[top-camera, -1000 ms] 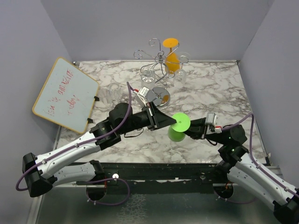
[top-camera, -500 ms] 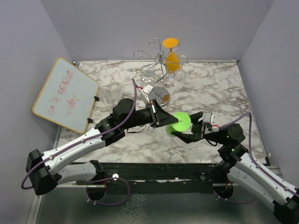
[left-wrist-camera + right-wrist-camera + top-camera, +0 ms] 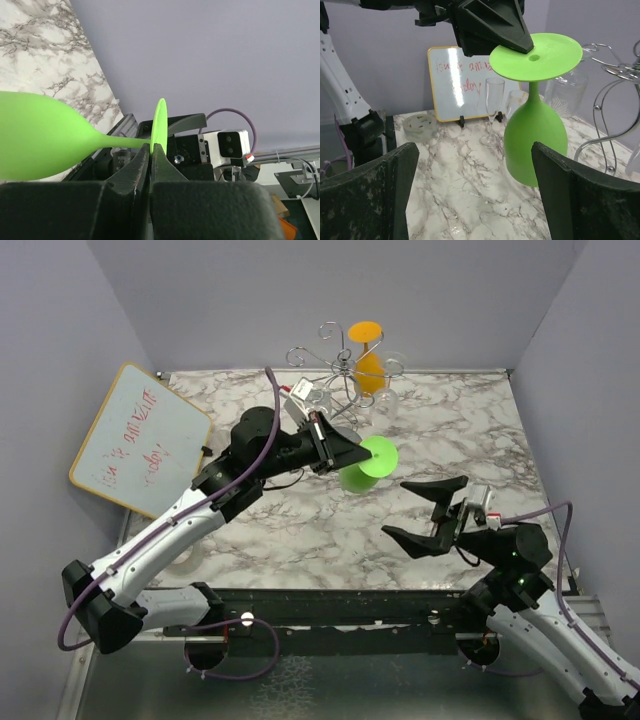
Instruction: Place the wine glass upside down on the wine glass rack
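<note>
A lime-green wine glass (image 3: pixel 358 472) hangs upside down in the air, its bowl (image 3: pixel 535 131) pointing down and its flat foot (image 3: pixel 540 50) on top. My left gripper (image 3: pixel 350 452) is shut on the rim of that foot (image 3: pixel 160 117), pinching it between both fingers. The silver wine glass rack (image 3: pixel 325 358) stands just behind the glass, its base hidden by my left arm. My right gripper (image 3: pixel 425 512) is wide open in front of the glass and to its right, holding nothing. The bowl shows beyond its fingers (image 3: pixel 590 200).
An orange glass (image 3: pixel 368 365) hangs upside down on the rack, with clear glasses (image 3: pixel 382 395) beside it. A whiteboard (image 3: pixel 140 440) leans at the left. A clear flute (image 3: pixel 494 110) stands near it. A small round dish (image 3: pixel 420 125) lies at the left table edge.
My right gripper let go of the green glass, opened wide and moved slightly to the right. My left gripper closed on the foot and carried the glass up toward the rack.
</note>
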{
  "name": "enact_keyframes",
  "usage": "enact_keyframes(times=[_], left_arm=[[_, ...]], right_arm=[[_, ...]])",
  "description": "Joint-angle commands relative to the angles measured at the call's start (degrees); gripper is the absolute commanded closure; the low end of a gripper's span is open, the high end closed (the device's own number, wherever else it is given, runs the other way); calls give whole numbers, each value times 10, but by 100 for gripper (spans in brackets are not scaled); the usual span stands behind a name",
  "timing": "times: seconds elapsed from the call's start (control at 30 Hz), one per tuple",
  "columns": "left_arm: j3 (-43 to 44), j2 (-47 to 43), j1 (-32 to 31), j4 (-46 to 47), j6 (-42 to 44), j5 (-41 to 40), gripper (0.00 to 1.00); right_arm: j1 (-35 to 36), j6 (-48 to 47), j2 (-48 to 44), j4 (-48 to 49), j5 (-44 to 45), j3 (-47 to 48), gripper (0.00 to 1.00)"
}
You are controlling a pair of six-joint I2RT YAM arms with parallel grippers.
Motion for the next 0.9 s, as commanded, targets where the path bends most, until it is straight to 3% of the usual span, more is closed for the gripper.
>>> enact_keyframes(times=[0.0, 0.17, 0.3, 0.6, 0.87], left_arm=[[77, 39, 3, -78, 4, 4, 100], [129, 83, -1, -115, -22, -16, 100], [186, 118, -13, -144, -25, -76, 100], [284, 187, -20, -202, -36, -210, 100], [341, 251, -11, -205, -40, -218, 100]], right_arm=[[1, 64, -34, -66, 84, 46, 0], [1, 127, -33, -146, 169, 109, 0], [2, 167, -15, -215, 219, 169, 0], [2, 218, -32, -227, 269, 169, 0], [1, 258, -45, -232, 282, 165, 0]])
